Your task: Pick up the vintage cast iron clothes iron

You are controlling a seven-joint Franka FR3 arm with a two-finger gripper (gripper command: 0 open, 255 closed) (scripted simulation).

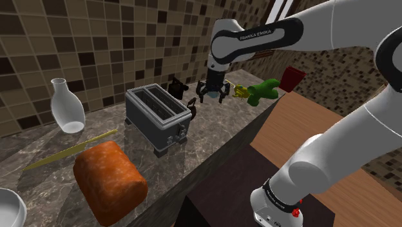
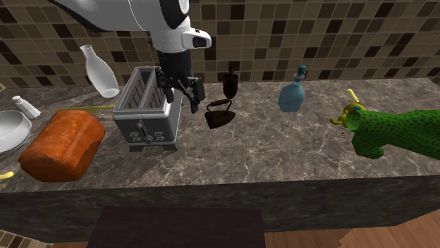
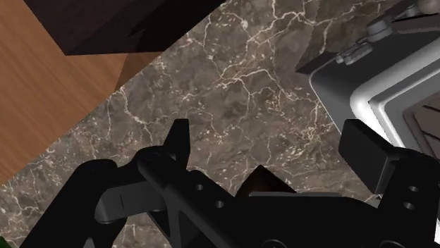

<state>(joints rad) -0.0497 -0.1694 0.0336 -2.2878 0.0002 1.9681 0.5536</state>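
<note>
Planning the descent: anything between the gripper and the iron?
Nothing visible. The open gripper hangs just above the iron with only air between; the toaster stands close alongside, not between them.

I read the second exterior view left to right along the grey veined stone counter. The white bowl is at the left edge, with the small white shaker just behind it. The orange-brown bread loaf sits near the front, and the silver two-slot toaster is right of the loaf. The white narrow-necked vase stands left of the toaster, by the wall. The thin yellow stick lies between vase and loaf.

The dark cast iron clothes iron is just right of the toaster, with the small dark vessel behind it. The blue bottle is further right, and the green spotted figure is far right, near the front edge. I have the black gripper at the toaster's right end, above and left of the iron.
</note>
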